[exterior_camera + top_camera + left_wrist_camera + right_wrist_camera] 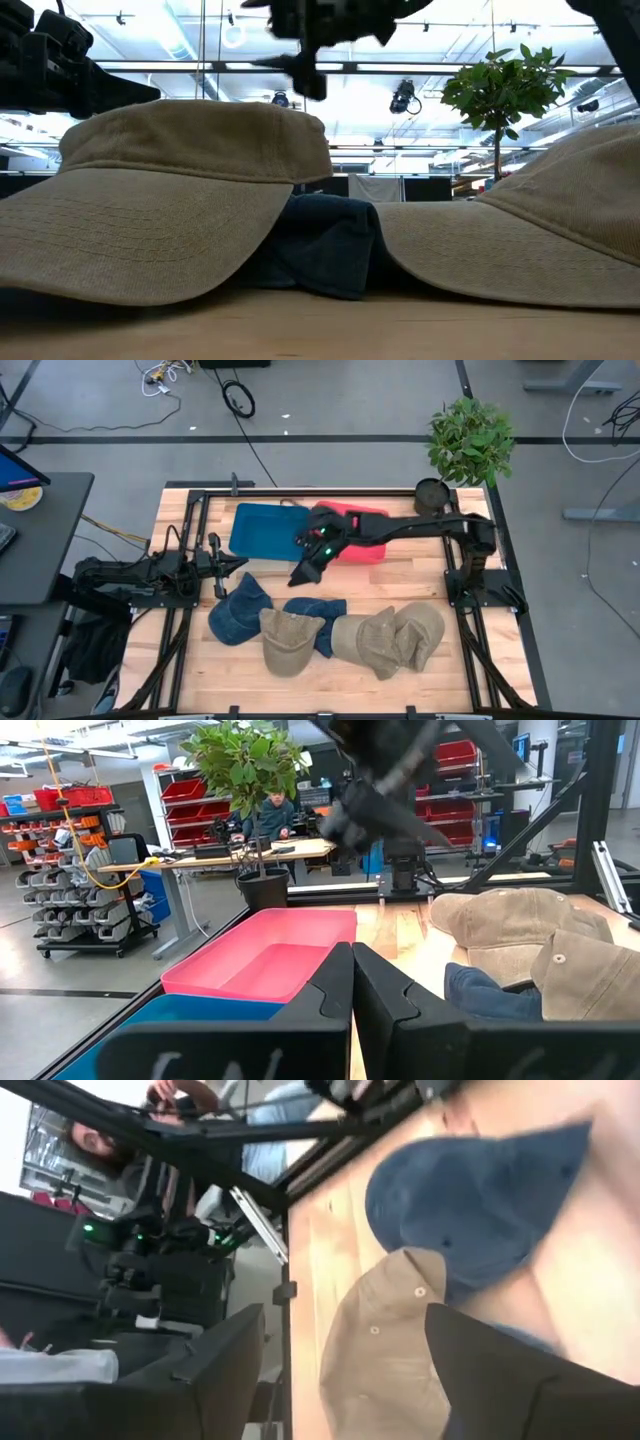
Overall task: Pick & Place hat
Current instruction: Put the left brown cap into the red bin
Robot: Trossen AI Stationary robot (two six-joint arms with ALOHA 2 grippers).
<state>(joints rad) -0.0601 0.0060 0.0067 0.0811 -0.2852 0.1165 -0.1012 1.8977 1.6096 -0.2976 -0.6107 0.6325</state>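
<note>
Wooden table (420, 675) below me, hats in a row along its front, two trays behind them.

My right gripper (305, 572) hangs released and grasping nothing, over bare wood between the blue tray (262, 530) and the hats; my left gripper (222, 572) waits clenched at the left edge. To do well, I should lower straight onto one crown, perhaps the nearest navy cap (312, 608), and pinch only that fabric. I count two navy caps, about three tan caps (285, 642) (they overlap), one blue tray, one pink tray (352, 532).
</note>
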